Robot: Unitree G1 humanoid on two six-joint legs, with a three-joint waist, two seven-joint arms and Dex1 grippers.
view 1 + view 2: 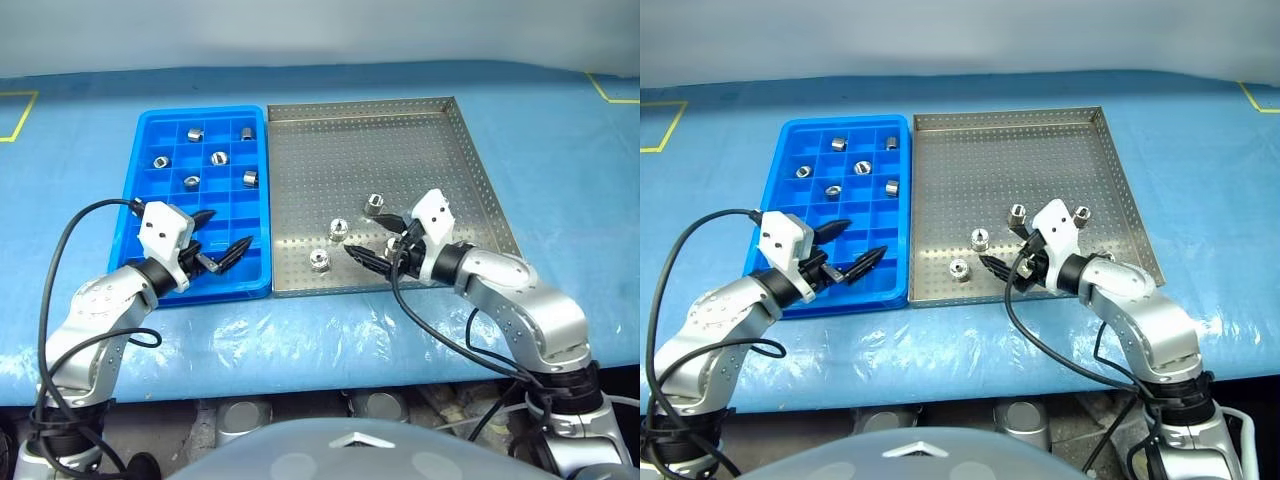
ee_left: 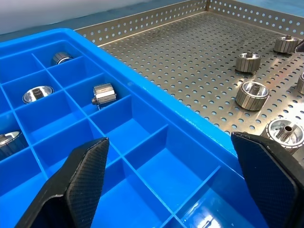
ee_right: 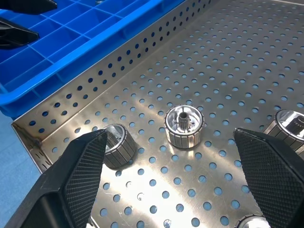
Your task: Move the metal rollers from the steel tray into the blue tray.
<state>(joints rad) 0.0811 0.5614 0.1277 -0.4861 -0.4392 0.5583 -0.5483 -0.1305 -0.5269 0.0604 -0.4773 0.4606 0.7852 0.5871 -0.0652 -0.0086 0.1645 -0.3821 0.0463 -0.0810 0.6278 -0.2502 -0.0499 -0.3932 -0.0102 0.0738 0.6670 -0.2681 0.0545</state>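
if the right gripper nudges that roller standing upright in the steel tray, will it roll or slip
The roller stands on its flat end on the steel tray, so a nudge would probably slide it, not roll it. Tipped on its side, it likely rolls. Its ribbed wall should help the right gripper hold it.

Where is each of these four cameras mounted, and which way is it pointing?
Left and right eye views: on the head, looking forward and down at the blue tray and the steel tray; both arms show.
Left wrist view: on the left wrist, looking across blue compartments toward the metal rollers; the open left end effector shows.
Right wrist view: on the right wrist, over the steel tray; the open right end effector shows.
Both wrist views share the two trays.
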